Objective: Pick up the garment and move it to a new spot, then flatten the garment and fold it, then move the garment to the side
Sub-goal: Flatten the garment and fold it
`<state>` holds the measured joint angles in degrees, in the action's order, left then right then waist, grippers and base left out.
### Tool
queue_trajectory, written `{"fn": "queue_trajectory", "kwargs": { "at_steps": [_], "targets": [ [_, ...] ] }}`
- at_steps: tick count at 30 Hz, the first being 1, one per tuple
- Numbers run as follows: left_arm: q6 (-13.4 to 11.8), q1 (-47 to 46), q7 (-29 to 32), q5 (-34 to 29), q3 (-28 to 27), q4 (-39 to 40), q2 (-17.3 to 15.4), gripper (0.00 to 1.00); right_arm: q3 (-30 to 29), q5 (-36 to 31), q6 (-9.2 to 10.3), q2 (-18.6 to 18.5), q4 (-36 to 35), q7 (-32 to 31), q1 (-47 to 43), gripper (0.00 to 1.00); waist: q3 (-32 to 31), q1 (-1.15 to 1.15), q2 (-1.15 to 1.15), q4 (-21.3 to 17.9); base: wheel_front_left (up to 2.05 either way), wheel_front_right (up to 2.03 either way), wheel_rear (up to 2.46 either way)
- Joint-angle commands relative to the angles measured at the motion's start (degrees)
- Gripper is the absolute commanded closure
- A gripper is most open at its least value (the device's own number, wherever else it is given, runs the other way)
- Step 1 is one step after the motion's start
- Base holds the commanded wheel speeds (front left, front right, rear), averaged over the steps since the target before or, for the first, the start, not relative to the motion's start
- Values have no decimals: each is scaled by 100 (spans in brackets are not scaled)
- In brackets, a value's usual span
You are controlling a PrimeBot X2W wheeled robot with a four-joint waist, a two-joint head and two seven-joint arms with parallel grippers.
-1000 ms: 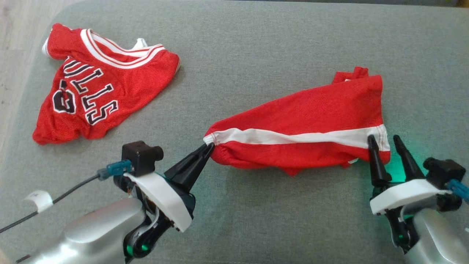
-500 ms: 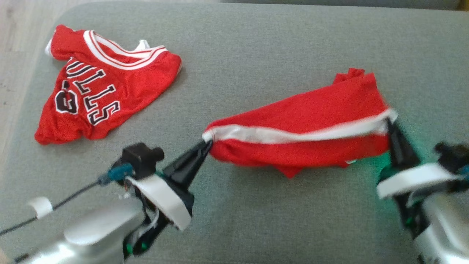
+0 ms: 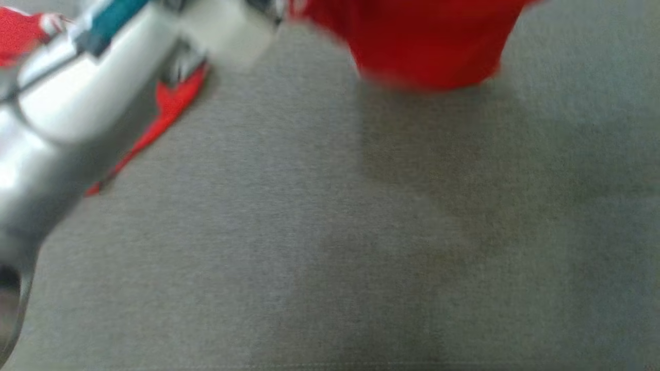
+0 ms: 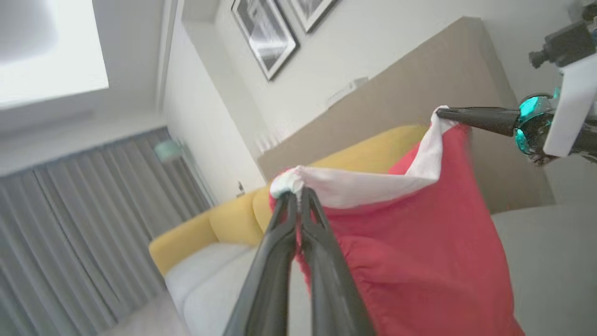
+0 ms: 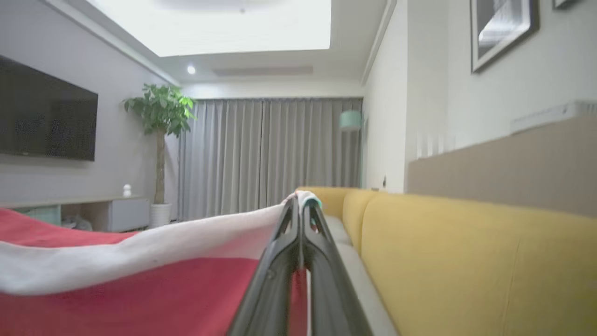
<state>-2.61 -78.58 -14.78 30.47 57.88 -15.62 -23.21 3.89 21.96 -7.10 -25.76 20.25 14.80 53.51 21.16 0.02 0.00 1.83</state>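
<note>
The garment (image 4: pixel 419 252) is red with a white band, and it hangs lifted between both grippers. My left gripper (image 4: pixel 294 193) is shut on one end of the white band. My right gripper (image 5: pixel 302 200) is shut on the band's other end; it also shows in the left wrist view as the right gripper (image 4: pixel 443 112) pinching the white corner. In the blurred head view the garment's lower edge (image 3: pixel 428 56) hangs at the top, above the grey surface (image 3: pixel 330 232), with my pale left forearm (image 3: pixel 72 108) at the upper left.
A second red jersey (image 3: pixel 165 108) lies on the grey surface behind my left forearm. A yellow sofa (image 5: pixel 466 252) and a tan wall panel (image 4: pixel 419 84) stand beyond the surface. Grey curtains (image 5: pixel 266 154), a plant (image 5: pixel 161 116) and a dark screen (image 5: pixel 46 112) are farther off.
The right gripper has shut on the garment's white band. Both grippers have raised the garment off the surface. The head camera has tilted, so the whole picture has shifted and blurred.
</note>
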Motion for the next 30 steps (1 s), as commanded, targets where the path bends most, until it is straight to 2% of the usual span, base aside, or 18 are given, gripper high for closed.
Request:
{"fn": "queue_trajectory", "kwargs": {
  "at_steps": [1, 6, 10, 13, 16, 22, 23, 27, 30],
  "targets": [
    [53, -320, -20, -193, -377, -4, -62, 100, -20, -72, -39, -125, -181, 20, 221, 100, 245, -2, 0, -238, 0, 0, 0],
    [292, -463, -20, -880, -872, -200, 267, 100, 125, -136, -39, -286, -267, 20, 730, 100, 395, -2, 0, -422, 0, 0, 0],
    [451, 194, -21, -1270, -931, -173, 238, 100, 147, -13, -39, -284, -428, 20, 198, 100, 425, -2, 0, -485, 0, 0, 0],
    [517, 1043, -21, -1410, -893, -35, 212, 100, 65, 92, -39, -228, -609, 20, -621, 100, 393, -2, 0, -484, 0, 0, 0],
    [583, 2012, -21, -1570, -741, 230, 193, 100, -268, 128, -39, -100, -885, 20, -1671, 100, 303, -2, 0, -440, 0, 0, 0],
    [718, 4097, -21, -1651, -327, 922, 140, 100, -1003, 120, -39, 490, -1679, 20, -3941, 100, -82, -2, 0, -483, 0, 0, 0],
    [718, 4097, -21, -1651, -327, 922, 140, 100, -1003, 120, -39, 490, -1679, 20, -3941, 100, -82, -2, 0, -483, 0, 0, 0],
    [756, 5082, -21, -1688, -162, 1307, 33, 100, -1432, 190, -39, 767, -2259, -79, -5225, 100, -355, -2, 0, -529, 0, 0, 0],
    [804, 5414, -21, -1697, -97, 1536, -75, 100, -1816, 191, -39, 870, -2838, -281, -5857, 100, -395, -2, 0, -482, 0, 0, 0]
  ]
}}
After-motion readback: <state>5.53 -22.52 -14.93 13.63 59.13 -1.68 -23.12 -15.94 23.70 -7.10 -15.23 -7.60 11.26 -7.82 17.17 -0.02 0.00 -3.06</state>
